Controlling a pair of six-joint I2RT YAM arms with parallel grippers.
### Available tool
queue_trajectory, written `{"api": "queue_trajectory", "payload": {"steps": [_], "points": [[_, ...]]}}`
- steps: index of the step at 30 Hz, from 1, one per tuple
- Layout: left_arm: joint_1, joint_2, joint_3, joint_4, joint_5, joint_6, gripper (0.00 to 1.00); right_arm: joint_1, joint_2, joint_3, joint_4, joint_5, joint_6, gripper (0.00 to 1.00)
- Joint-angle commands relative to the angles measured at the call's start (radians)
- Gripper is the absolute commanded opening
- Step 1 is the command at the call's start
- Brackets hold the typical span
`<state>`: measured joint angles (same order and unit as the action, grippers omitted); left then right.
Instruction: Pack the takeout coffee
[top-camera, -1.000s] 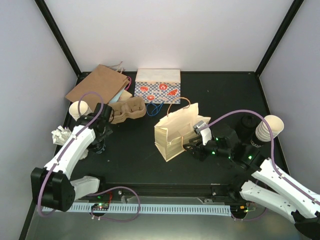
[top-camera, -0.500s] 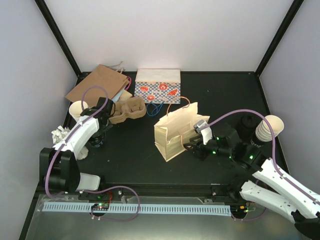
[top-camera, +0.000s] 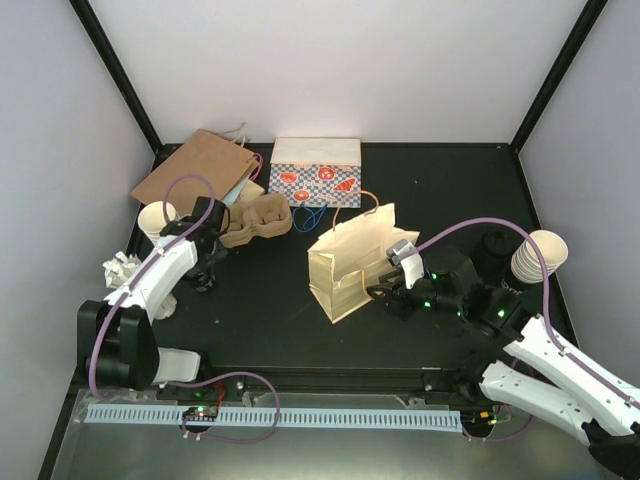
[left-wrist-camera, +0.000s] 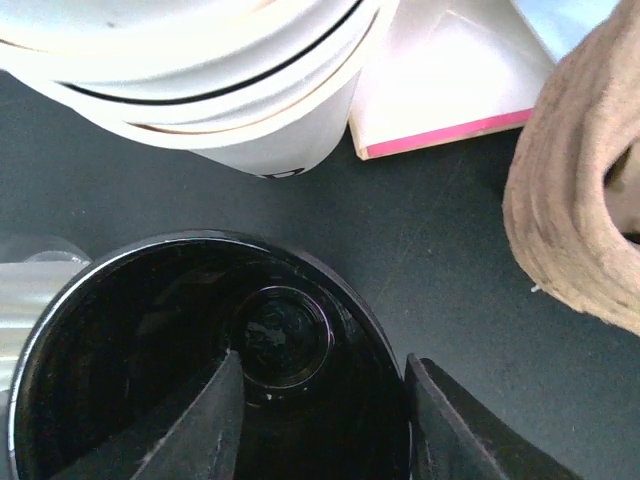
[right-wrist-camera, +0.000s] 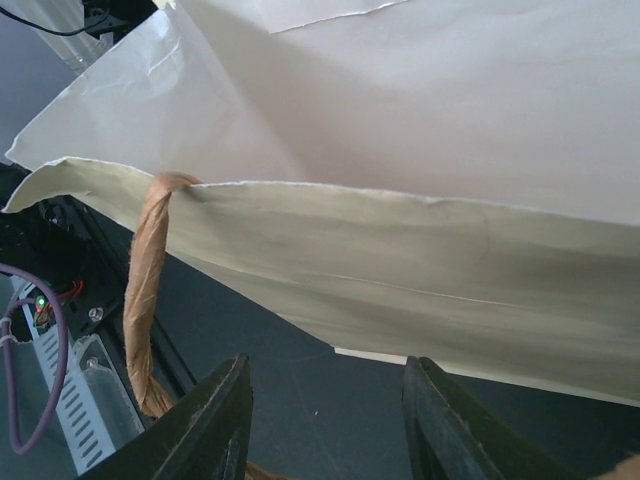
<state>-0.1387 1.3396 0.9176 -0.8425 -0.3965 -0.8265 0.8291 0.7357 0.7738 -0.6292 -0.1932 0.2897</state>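
Left wrist view: the takeout coffee (left-wrist-camera: 150, 340) stands upright on the bench (top-camera: 270, 320), its round black lid filling the lower left of the picture; the left gripper (left-wrist-camera: 325, 365) hangs right above it with its fingers (left-wrist-camera: 205, 430) parted and clamping nothing; one finger lies over the lid near its middle, the other sits at the lid's right rim, so most of the cup is off to one side of the gap rather than between the fingers. The cup is near the left edge of the bench, just in front of a stack of lidless cups (left-wrist-camera: 250, 100) and beside the brown cup carrier (left-wrist-camera: 580, 200). Well apart, toward the middle of the bench, a cream paper bag (top-camera: 345, 265) stands open; the right gripper (right-wrist-camera: 325, 370) is at its near side, fingers apart with bare bench between them, the bag's twisted handle (right-wrist-camera: 145, 290) hanging beside one finger; no grip on the bag shows.
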Motion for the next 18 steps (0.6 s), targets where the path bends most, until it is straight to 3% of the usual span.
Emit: {"api": "queue_trajectory", "payload": {"steps": [1, 7, 18], "points": [[0.005, -0.052, 0.030, -0.025, 0.036, 0.009, 0.49, -0.001, -0.014, 0.028, -0.001, 0.018, -0.007, 0.43], [0.003, -0.130, 0.081, -0.107, 0.083, 0.029, 0.65, -0.001, -0.020, 0.012, 0.014, 0.017, -0.003, 0.43], [-0.028, -0.238, 0.152, -0.192, 0.261, 0.087, 0.73, -0.002, -0.009, -0.049, 0.096, 0.005, 0.034, 0.43]]}}
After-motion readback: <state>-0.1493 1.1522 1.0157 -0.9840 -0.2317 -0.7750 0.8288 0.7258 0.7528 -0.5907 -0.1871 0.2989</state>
